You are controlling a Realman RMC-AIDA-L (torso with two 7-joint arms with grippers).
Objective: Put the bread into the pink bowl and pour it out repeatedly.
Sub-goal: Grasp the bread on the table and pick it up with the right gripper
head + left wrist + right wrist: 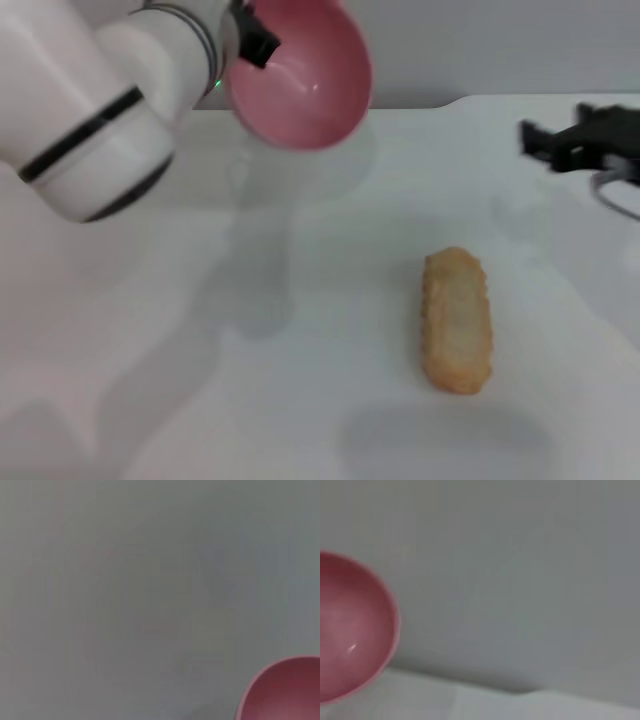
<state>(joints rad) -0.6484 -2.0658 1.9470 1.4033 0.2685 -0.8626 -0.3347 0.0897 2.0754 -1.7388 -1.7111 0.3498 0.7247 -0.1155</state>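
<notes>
The left claw (250, 40) holds the pink bowl (300, 75) by its rim, up in the air and tipped on its side, with nothing inside. The bread (457, 320) lies flat on the white table (150, 400), pale side up. The right claw (540, 140) is moving far off, part open and empty.

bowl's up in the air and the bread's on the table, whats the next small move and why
Probably lower and level the pink bowl. The left gripper holds it by the rim, raised and tipped, its empty inside facing the bread, which lies pale side up on the table. The right gripper is moving at the far right edge, free to fetch the bread afterwards.
</notes>
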